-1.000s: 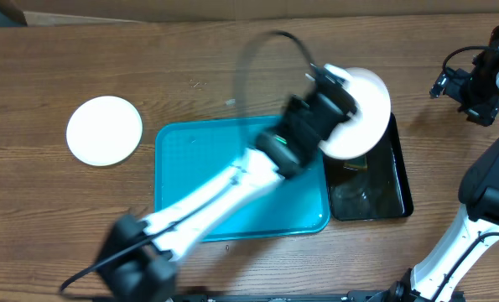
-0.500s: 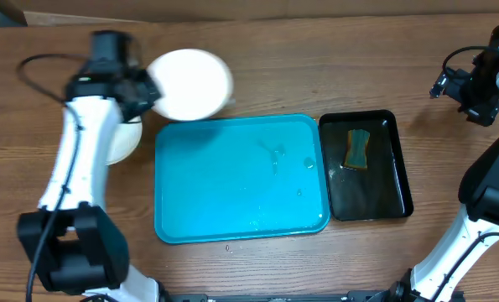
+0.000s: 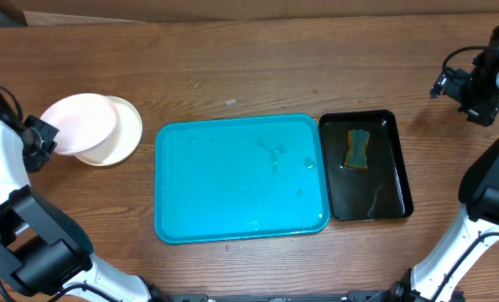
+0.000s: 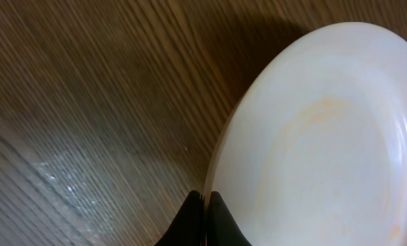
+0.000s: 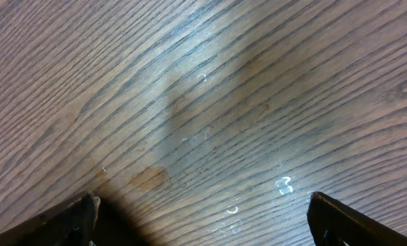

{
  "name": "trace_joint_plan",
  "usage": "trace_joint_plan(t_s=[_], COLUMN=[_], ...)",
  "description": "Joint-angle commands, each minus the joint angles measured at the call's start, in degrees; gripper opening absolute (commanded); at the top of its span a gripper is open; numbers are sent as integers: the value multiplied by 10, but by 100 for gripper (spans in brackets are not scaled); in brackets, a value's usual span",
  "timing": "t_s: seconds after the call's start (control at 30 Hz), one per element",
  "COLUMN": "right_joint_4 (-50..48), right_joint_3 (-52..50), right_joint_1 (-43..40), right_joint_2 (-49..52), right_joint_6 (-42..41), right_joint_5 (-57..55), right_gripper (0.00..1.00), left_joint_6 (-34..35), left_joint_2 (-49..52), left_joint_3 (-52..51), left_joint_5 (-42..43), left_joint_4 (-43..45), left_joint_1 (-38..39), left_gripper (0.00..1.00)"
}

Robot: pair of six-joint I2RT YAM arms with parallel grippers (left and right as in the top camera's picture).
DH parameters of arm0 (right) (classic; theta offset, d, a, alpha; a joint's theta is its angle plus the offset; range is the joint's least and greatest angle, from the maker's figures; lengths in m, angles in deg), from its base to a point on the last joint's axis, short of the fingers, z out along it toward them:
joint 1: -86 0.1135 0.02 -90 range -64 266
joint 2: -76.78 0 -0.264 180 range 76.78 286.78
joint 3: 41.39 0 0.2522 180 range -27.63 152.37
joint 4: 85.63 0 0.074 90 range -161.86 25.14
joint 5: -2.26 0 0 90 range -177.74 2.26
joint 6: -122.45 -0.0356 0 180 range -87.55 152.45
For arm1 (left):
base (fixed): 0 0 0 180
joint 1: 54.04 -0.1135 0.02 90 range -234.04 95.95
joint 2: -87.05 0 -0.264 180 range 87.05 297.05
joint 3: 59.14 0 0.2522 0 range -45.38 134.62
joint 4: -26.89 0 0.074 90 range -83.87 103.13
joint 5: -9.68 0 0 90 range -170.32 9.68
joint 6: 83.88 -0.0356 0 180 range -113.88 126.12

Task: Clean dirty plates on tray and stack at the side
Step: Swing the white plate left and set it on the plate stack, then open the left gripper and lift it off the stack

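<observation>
Pinching the near rim of one white plate (image 3: 75, 122), the left gripper (image 3: 41, 136) sits at the table's 9 o'clock edge. In the left wrist view its two dark fingertips (image 4: 217, 217) meet tightly on the rim of this plate (image 4: 319, 137), whose face carries a faint orange ring. The held plate overlaps a second, paler plate (image 3: 125, 134) that lies on the wooden table (image 3: 232, 67) just at its 3 o'clock side. Whether the two touch cannot be told. Two plates can be counted overhead; both are off the tray, at 9 o'clock from it.

One teal tray (image 3: 174, 226) lies at the middle of the table, with no plate on it and only a few water drops on its floor. One narrower black tray (image 3: 404, 189) sits just beside it at 3 o'clock, holding a single sponge (image 3: 359, 148) toward its 12 o'clock end.

At 2 o'clock from the teal tray and well apart from it, the right gripper (image 3: 471, 92) hangs near the table's far corner. In its wrist view the right gripper (image 5: 203, 219) is spread wide, one fingertip at each lower corner, over bare wood dotted with small droplets and holding nothing.
</observation>
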Motion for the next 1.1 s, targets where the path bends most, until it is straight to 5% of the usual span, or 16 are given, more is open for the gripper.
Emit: trace_joint_plan(t_s=[0.0,0.67,0.83,1.07], right_joint_4=[-2,-2,-2,-2], right_joint_3=[9,9,9,9], right_joint_1=[0,0,0,0], right_joint_2=[-7,-7,-7,-7], right_joint_6=[-1,-1,-1,-1], right_joint_5=[0,0,1,0], right_gripper=[100,100,100,100], left_joint_6=[-32,-32,-60,-179], left_joint_2=[7,18,18,15], left_joint_3=[-3,-46,-46,-17], left_joint_5=[-6,-55,14,224], left_joint_4=[12,65,71,72], left_joint_1=[2,67,67,68], left_gripper=[4,4,46,71])
